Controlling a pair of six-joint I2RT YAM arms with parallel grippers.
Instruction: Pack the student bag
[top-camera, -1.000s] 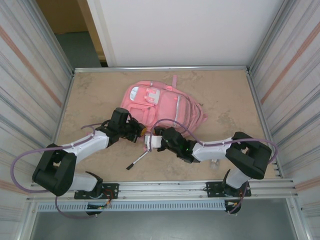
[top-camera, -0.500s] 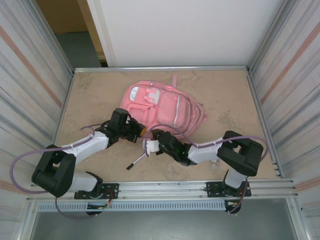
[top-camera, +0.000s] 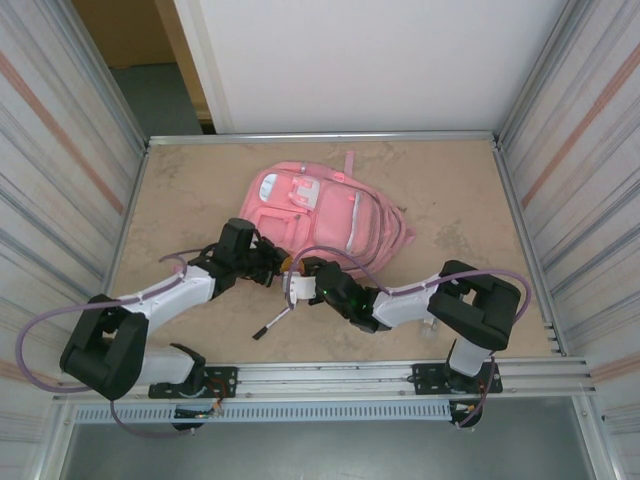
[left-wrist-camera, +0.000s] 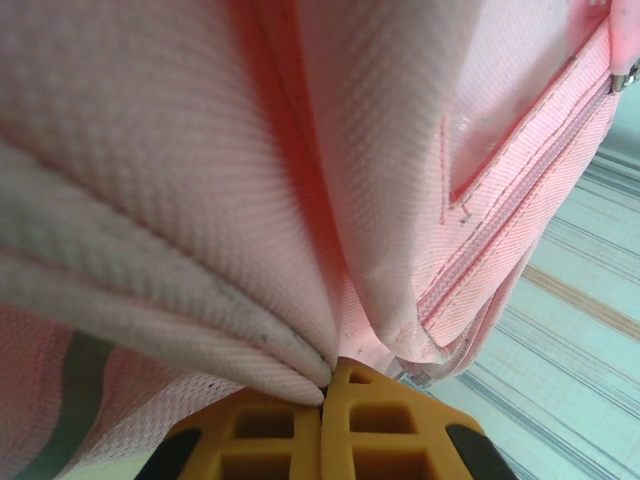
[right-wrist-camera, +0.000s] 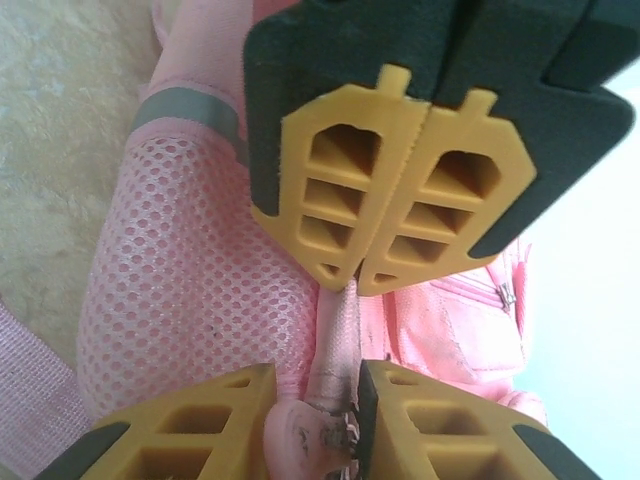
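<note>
Left tool clenched on the student bag (top-camera: 330, 215), on a fabric fold, the right tool still closing around a pink pull tab (right-wrist-camera: 300, 435), at its near edge. Lying flat on the bench (top-camera: 200, 200), long axis slanting far-left to near-right, carry loop (top-camera: 348, 160) pointing away.

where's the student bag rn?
Top view: the student bag lies flat mid-table, toward the far edge, its near edge right at the left gripper and right gripper.
</note>
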